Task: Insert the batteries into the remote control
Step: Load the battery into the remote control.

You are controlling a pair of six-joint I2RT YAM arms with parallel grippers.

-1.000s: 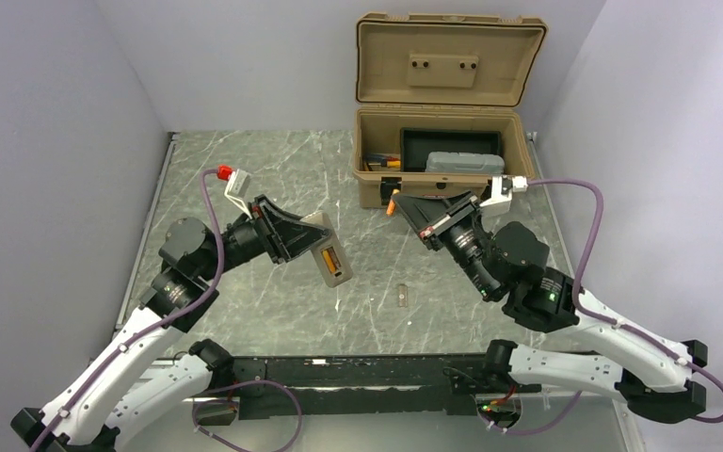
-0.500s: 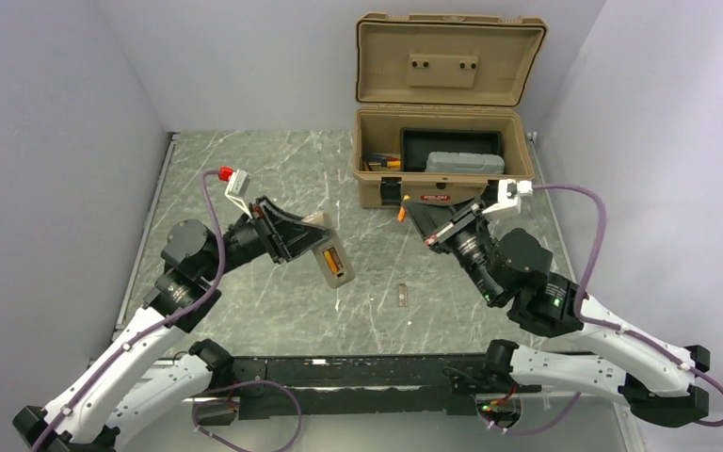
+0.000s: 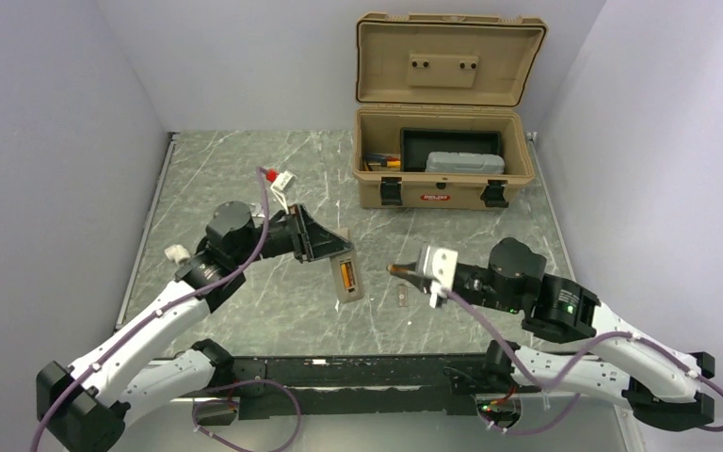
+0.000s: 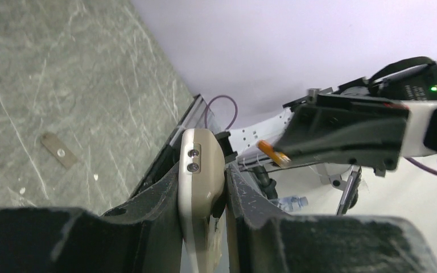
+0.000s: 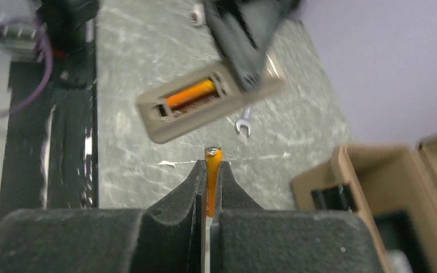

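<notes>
Loading the second battery [image 5: 213,165]: right claw [image 3: 403,270] is clamped on it, near the remote [image 3: 346,280], which left claw [image 3: 336,247] grips above the worktop's [image 3: 245,179] middle (one battery [image 5: 190,94] already seated). Next: align with the empty slot, press in.

Remote control [image 5: 205,105]: I see smooth, matt tan plastic on its back.
Battery [image 5: 213,158]: glossy orange wrap, metal cap.
Right gripper [image 5: 209,170]: black, grainy, matt.
Table [image 3: 245,169]: smooth grey-green marbled top.
Case [image 3: 447,56]: matt tan plastic.
</notes>
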